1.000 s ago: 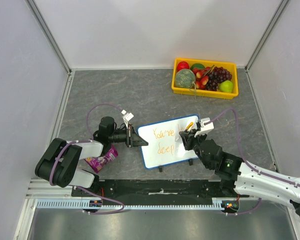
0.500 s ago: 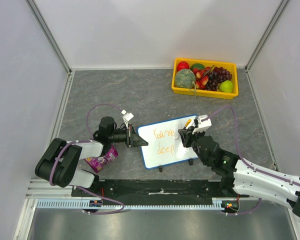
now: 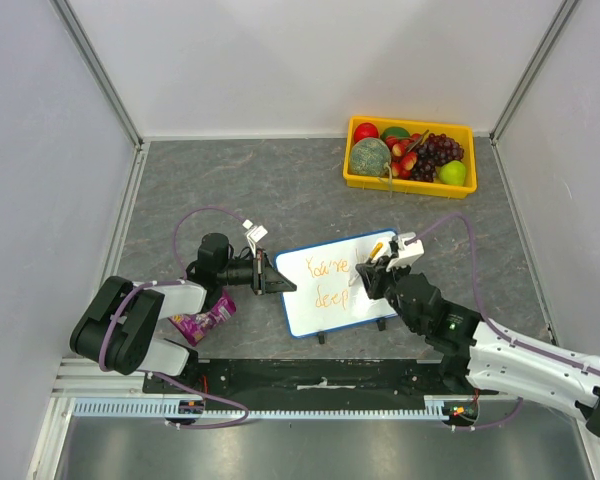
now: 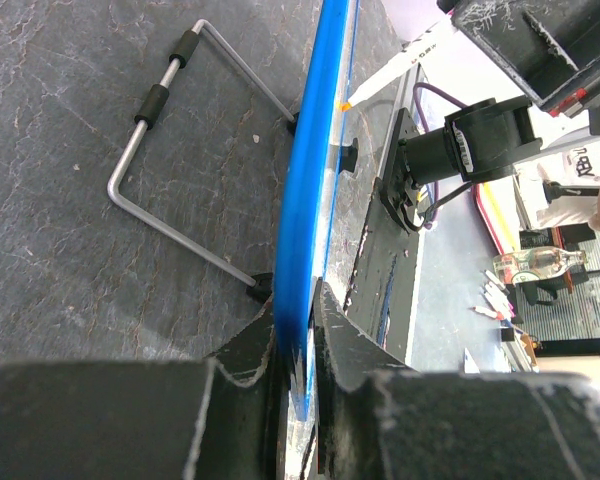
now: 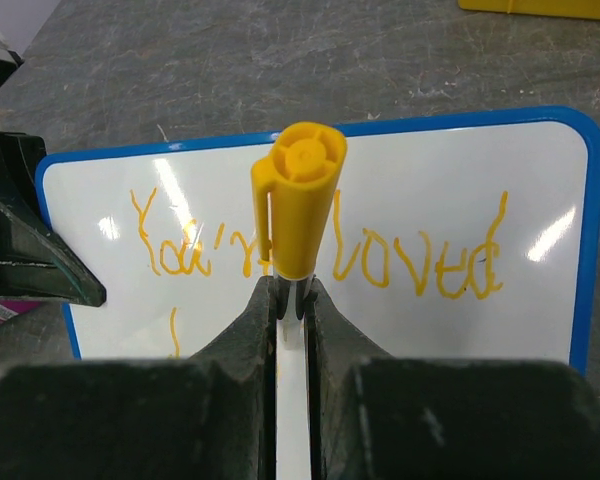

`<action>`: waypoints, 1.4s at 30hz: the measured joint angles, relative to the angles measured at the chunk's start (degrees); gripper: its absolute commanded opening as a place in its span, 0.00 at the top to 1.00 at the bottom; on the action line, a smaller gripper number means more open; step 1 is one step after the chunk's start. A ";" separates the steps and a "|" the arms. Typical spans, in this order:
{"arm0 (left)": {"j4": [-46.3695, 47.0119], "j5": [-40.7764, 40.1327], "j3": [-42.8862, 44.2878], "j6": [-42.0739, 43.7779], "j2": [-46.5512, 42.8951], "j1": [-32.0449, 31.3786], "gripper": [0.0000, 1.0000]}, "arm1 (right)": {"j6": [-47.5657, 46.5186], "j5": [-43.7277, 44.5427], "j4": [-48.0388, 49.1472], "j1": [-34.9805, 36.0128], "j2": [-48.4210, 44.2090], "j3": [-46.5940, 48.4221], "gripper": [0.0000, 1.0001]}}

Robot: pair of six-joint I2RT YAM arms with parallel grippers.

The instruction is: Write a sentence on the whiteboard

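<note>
Field notes: small white whiteboard (image 3: 305, 312) with blue rounded frame is held upright on the grey table (image 3: 230, 180), its left edge pinched by the left gripper (image 4: 298, 335). The orange handwritten sentence (image 5: 420, 262) is laid across its face in two lines. A yellow-capped marker (image 5: 298, 200) is clamped in the right gripper (image 5: 290, 300) at the board's right half. A yellow fruit tray (image 3: 410, 188) is noted well beyond the board.

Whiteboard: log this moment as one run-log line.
left gripper: shut on whiteboard edge | right gripper: shut on yellow marker | sentence: orange, reads "You're loved / deep" so far
</note>
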 measured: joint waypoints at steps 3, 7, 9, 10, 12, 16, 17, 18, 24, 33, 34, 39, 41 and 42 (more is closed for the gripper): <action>0.02 0.00 0.00 0.00 0.09 0.00 0.98 | 0.57 -0.59 -0.52 -0.02 -1.11 -0.83 1.00; 0.02 0.00 0.02 0.00 0.11 0.00 0.98 | 1.20 -1.57 -1.20 0.00 -2.08 -1.84 1.00; 0.02 0.02 0.02 0.00 0.11 0.00 0.98 | 1.66 -2.01 -1.36 0.00 -2.43 -2.29 1.00; 0.02 0.02 0.02 0.00 0.11 0.00 0.98 | 1.95 -2.23 -1.57 0.00 -2.67 -2.54 1.00; 0.02 0.02 0.02 -0.02 0.11 0.00 0.98 | 2.27 -2.67 -1.77 0.00 -3.10 -3.02 1.00; 0.02 0.02 0.02 0.00 0.11 0.00 0.98 | 2.71 -3.32 -2.43 0.00 -3.91 -3.63 1.00; 0.02 0.02 0.02 0.00 0.11 0.00 0.98 | 2.80 -3.41 -2.54 0.00 -4.07 -3.67 1.00; 0.02 0.02 0.02 0.00 0.11 0.00 0.98 | 2.89 -3.43 -2.64 0.00 -4.22 -3.72 1.00; 0.02 0.04 0.07 0.00 0.20 0.00 0.98 | 2.89 -3.21 -3.10 0.00 -4.55 -3.72 1.00; 0.02 0.07 0.09 0.00 0.20 0.00 0.98 | 1.81 -1.97 -4.46 -0.02 -4.52 -2.19 1.00; 0.02 0.07 0.09 0.00 0.20 0.00 0.98 | 1.62 -1.68 -4.72 -0.04 -4.52 -1.81 1.00; 0.02 0.04 0.11 0.00 0.20 0.00 0.98 | 0.68 -0.46 -5.05 -0.15 -4.59 -0.31 1.00; 0.02 0.07 0.11 0.00 0.20 0.00 0.98 | 0.44 -0.13 -5.09 -0.15 -4.55 -0.07 1.00; 0.02 0.07 0.11 0.00 0.20 0.00 0.98 | 0.35 0.07 -5.09 -0.17 -4.44 0.04 1.00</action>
